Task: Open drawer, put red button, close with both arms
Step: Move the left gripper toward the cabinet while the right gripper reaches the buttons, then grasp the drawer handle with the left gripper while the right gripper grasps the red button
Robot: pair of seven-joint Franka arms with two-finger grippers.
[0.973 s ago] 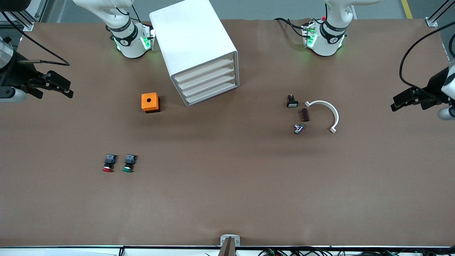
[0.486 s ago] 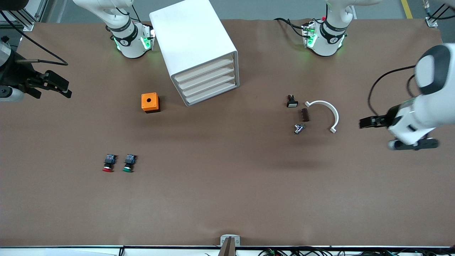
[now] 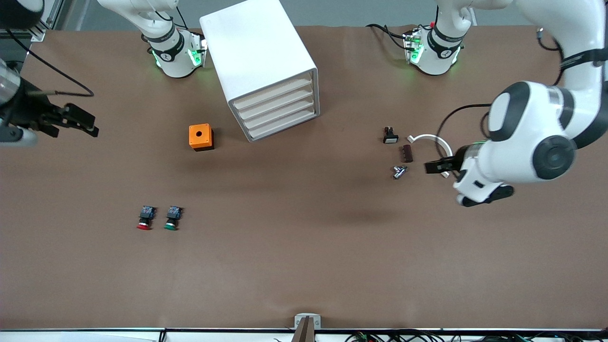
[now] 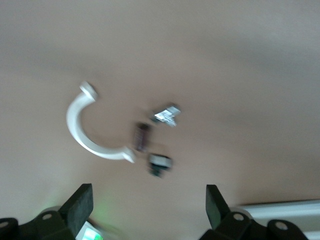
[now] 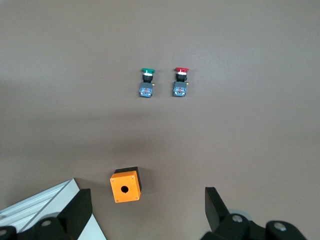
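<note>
**Approaching the Closed Drawer**

Lying nearest the front camera, the red button (image 3: 144, 219) sits beside the green button (image 3: 171, 219), untouched. Farther off, the left gripper (image 3: 436, 166) hangs over the white curved bracket (image 3: 432, 138), jaws apart, probably in transit toward the cabinet (image 3: 251, 52). The right gripper (image 3: 78, 122) waits, jaws apart, at its table end. The drawer (image 3: 274, 93) is shut, contents unseen.

Topmost cream-fronted drawer (image 3: 272, 94) shut, flush in its white cabinet (image 3: 256, 52), red button (image 3: 145, 218) lying on its side, cap toward the camera, well nearer the camera than the cabinet
</note>
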